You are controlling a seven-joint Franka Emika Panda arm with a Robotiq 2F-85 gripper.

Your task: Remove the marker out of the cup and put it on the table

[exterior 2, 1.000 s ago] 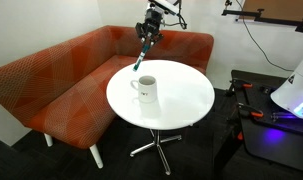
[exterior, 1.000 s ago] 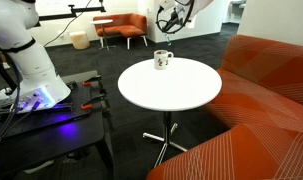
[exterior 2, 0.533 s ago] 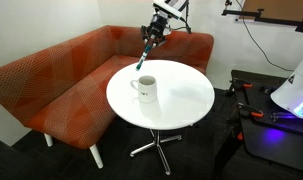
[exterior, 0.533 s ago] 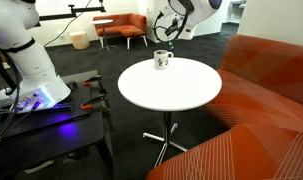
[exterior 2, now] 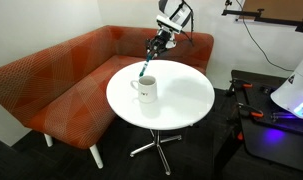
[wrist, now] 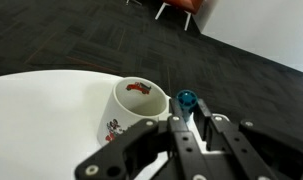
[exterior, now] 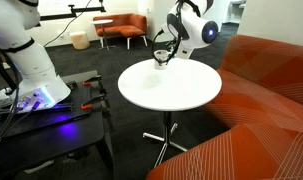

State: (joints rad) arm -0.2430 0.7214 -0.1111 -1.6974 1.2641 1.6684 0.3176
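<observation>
My gripper is shut on the bluish-teal marker, which hangs slanted from the fingers just beside the white cup. The cup stands on the round white table near its far-left edge. In the wrist view the marker's teal end sticks out between my fingers, beside the rim of the cup, and the table lies below. In an exterior view my gripper covers part of the cup over the table.
An orange sofa wraps round the table's far side and also shows in an exterior view. A dark workbench with purple light and the robot base stand beside the table. Orange chairs stand far behind.
My gripper has moved down and towards the cup with the marker in it. The marker's lower end now hangs close beside the cup's rim. The cup has not moved.
</observation>
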